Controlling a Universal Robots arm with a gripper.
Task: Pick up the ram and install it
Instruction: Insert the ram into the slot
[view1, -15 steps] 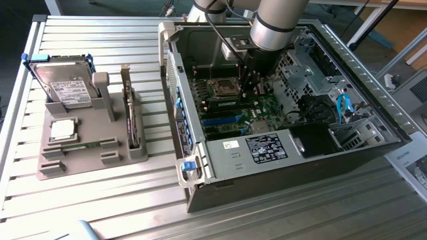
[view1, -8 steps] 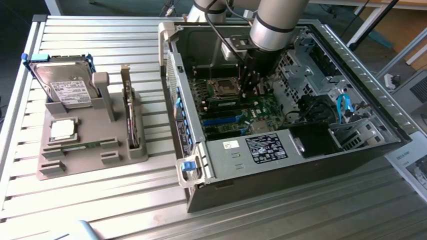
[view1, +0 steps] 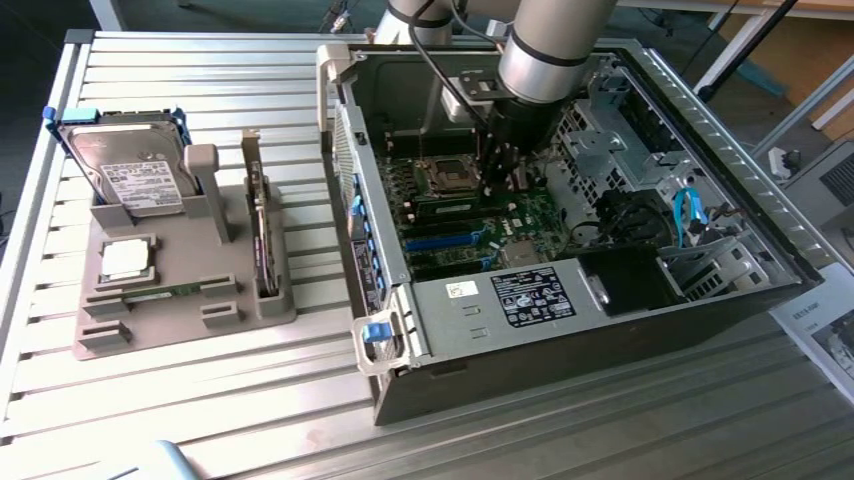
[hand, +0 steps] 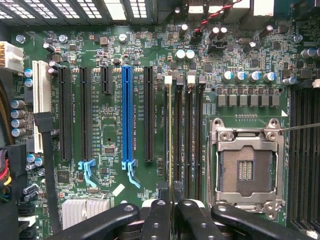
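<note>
Where everything rests: the desk (view1: 200, 80), slatted metal, carries an open computer case (view1: 721, 130) and, on the exterior view's left, a grey holder (view1: 160, 325).
Arm: the arm (view1: 547, 50) reaches down into the case from above, over the motherboard (hand: 110, 125).
Holder: a spare stick (view1: 167, 292) stands on its long edge in it, well apart from the tool and not the one being worked.
Memory slots: the memory slots (hand: 187, 140) form a bank of long parallel slots between the black expansion slots and the processor socket (hand: 247, 170), which is bare.
Tool: the tool (hand: 171, 202) has its fingers drawn narrow, pinched on a thin board seen edge-on.
Ram: the ram (hand: 170, 140) is held in the tool, inside the case, directly below the wrist.
Key relation: the ram's long axis runs parallel to the memory slots, and its edge lines up over the slot on the expansion-slot side of the bank.
Contact: whether its lower edge already touches that slot cannot be told.
Judgement: it looks like the alignment or pressing stage of the install.
</note>
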